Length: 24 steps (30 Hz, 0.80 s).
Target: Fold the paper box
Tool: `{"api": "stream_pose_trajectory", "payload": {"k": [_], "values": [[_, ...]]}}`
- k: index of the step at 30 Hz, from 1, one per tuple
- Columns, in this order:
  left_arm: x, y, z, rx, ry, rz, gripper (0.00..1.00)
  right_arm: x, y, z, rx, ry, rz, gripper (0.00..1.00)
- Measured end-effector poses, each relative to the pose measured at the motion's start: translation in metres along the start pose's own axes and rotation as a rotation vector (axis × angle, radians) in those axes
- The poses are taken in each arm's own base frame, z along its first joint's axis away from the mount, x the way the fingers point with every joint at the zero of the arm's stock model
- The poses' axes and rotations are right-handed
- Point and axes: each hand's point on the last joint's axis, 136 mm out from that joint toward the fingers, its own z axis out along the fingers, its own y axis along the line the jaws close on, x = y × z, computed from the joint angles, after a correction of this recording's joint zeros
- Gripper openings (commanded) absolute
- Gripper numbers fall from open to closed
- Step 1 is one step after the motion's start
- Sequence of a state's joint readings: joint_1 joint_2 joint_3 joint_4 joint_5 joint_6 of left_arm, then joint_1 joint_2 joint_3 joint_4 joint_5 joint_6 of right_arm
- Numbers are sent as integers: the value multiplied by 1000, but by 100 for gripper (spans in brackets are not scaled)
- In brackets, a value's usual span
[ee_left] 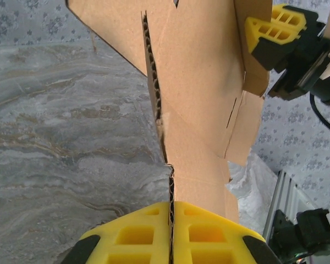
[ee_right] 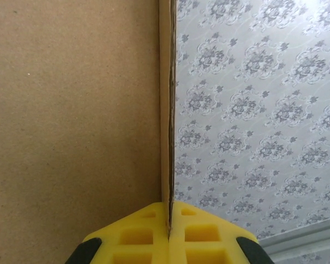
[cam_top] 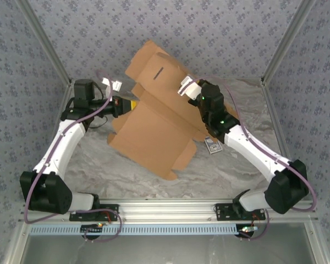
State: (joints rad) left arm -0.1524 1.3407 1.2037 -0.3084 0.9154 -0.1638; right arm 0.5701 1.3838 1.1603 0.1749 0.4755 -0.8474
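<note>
The box (cam_top: 154, 129) is a half-formed sheet held up over the middle of the table (cam_top: 99, 165), tilted, its flaps splayed toward the back wall; whether its near corner touches the table I cannot tell. The left gripper (ee_left: 171, 208) has its jaws pinched tight on one edge of the cardboard; the right gripper (ee_right: 169, 213) is clamped just as thin on an edge of the opposite side. Both holds are at the very rim, so I reckon a sideways pull could let the board slide out of the pads; if the arms draw apart or twist against each other, the sheet may tear at its slits or crease off its score lines; a swinging flap might also knock the card (cam_top: 213, 146) beside the right arm.
</note>
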Motion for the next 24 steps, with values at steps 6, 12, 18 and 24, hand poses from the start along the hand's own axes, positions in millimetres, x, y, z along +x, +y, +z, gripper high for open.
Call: {"api": "stream_pose_trajectory", "payload": {"k": [6,12,18,24], "values": [[29,22,13,-47,25,-141,0,9,14,2,-145,29,24,0],[64,50,29,-94,57,-276,0,23,41,6,-343,90,65,0],[125,89,49,-169,152,-447,7,62,105,25,-519,224,53,0],[174,125,58,-275,197,-540,21,82,148,31,-647,272,76,0]]}}
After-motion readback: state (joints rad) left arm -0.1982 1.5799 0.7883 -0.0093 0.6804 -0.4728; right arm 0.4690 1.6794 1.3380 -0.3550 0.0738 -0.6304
